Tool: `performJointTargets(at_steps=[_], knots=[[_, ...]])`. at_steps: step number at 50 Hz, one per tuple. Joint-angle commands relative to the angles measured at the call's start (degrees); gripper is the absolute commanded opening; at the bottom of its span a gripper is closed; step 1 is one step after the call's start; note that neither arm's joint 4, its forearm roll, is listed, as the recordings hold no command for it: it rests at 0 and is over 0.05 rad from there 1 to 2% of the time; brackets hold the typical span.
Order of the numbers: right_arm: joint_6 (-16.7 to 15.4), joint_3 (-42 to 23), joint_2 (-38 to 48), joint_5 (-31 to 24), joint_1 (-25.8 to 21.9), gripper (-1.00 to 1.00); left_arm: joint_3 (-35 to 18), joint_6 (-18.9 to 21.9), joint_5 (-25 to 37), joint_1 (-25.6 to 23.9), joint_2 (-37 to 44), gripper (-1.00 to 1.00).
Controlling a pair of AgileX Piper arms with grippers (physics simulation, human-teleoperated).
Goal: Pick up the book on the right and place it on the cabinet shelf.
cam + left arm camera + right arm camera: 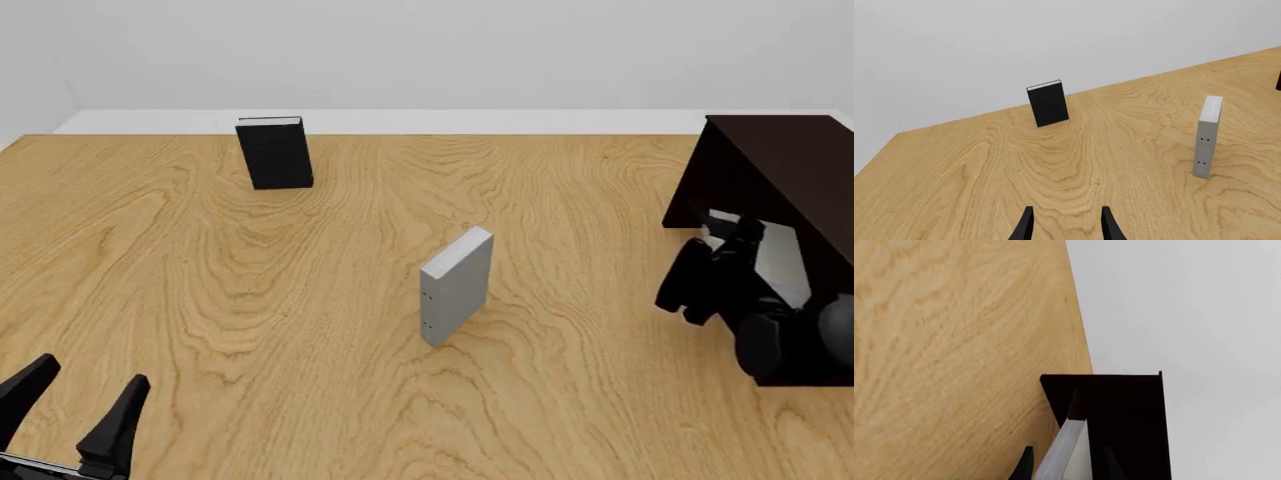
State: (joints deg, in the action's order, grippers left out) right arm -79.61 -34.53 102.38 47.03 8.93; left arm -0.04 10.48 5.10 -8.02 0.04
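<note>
Your right gripper (pixel 1064 465) is pinching the book (pixel 1069 452) between its fingers, so keep it square as you ease straight ahead into the cabinet shelf (pixel 1121 410) just beyond the fingertips, releasing only once its lower edge seems seated, I'd judge.

Book (pixel 1066 455): light grey, pale-edged, clamped between right claw (pixel 1064 467) fingers. Cabinet shelf (pixel 1121 415): near-black wood, directly ahead of claw.

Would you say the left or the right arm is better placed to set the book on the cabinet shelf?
Right. The right gripper already grips the book at the cabinet, while the left gripper sits open and far away.
</note>
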Motion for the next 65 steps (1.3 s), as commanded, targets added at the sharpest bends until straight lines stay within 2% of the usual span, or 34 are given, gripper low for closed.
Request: performJointTargets(at_steps=[1, 65], knots=[[-0.04, 0.97, -0.28, 0.67, 1.32, 1.00, -0.01, 0.01, 0.00, 0.02, 0.00, 1.00], [0.37, 5.28, -3.59, 2.42, 6.78, 1.00, -0.01, 0.31, -0.03, -0.35, 0.01, 1.00]])
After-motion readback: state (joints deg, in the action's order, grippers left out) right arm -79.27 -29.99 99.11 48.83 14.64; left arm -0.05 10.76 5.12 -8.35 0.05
